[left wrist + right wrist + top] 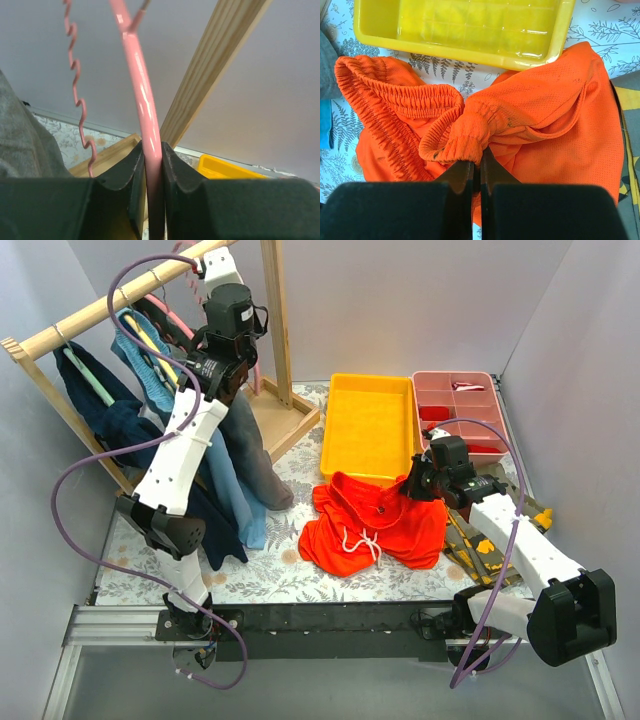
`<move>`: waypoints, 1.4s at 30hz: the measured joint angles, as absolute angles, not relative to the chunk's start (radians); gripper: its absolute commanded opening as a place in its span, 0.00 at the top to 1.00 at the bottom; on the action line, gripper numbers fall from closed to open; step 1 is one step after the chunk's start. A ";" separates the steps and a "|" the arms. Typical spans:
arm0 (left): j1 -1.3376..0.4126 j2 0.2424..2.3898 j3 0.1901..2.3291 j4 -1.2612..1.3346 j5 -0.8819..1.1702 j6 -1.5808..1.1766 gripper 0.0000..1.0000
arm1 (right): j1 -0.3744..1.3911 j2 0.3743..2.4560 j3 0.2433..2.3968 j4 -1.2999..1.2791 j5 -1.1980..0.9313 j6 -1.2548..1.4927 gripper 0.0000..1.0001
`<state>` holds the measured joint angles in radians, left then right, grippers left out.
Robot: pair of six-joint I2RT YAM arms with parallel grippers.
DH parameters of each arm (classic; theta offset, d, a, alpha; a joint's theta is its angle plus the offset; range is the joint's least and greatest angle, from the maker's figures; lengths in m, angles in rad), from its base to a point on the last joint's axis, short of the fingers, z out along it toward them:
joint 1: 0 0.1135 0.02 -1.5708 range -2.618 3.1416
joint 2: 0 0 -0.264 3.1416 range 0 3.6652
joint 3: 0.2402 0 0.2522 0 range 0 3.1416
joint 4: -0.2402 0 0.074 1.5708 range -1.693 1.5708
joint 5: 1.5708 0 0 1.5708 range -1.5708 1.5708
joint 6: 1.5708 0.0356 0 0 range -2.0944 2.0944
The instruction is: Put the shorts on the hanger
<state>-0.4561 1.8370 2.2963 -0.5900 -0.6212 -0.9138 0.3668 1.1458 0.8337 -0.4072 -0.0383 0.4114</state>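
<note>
The orange-red shorts (pixel 370 525) lie crumpled on the patterned table in front of the yellow tray, white drawstring facing up. My right gripper (pixel 412 483) is shut on a bunched fold of their elastic waistband (pixel 465 135); the jaws (pixel 476 165) pinch it tight. The pink hanger (pixel 145 100) hangs high up at the wooden rail. My left gripper (pixel 205 265) is raised to the rail and shut on the hanger's pink arm, which runs up between the pads (pixel 131 172). The hanger's wavy pink strip hangs beside it.
A wooden clothes rack (pixel 100 315) stands at the left with blue denim (pixel 235 490) and grey (pixel 262 465) garments, plus yellow (pixel 150 340) and pale green (pixel 85 375) hangers. A yellow tray (pixel 345 430) and a red compartment tray (pixel 470 380) stand at the back. A camouflage garment (pixel 480 545) lies under my right arm.
</note>
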 measured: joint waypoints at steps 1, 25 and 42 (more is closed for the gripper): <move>-0.453 1.837 2.301 -0.581 -0.609 -0.910 0.89 | 0.367 1.146 0.834 -0.407 -0.038 0.411 0.99; -0.458 1.657 2.167 -0.523 -0.229 -1.057 0.94 | 0.367 1.149 0.834 -0.408 -0.048 0.411 0.99; -0.458 1.349 1.744 -0.519 0.144 -1.154 1.00 | 0.367 1.082 0.834 -0.458 0.067 0.377 0.99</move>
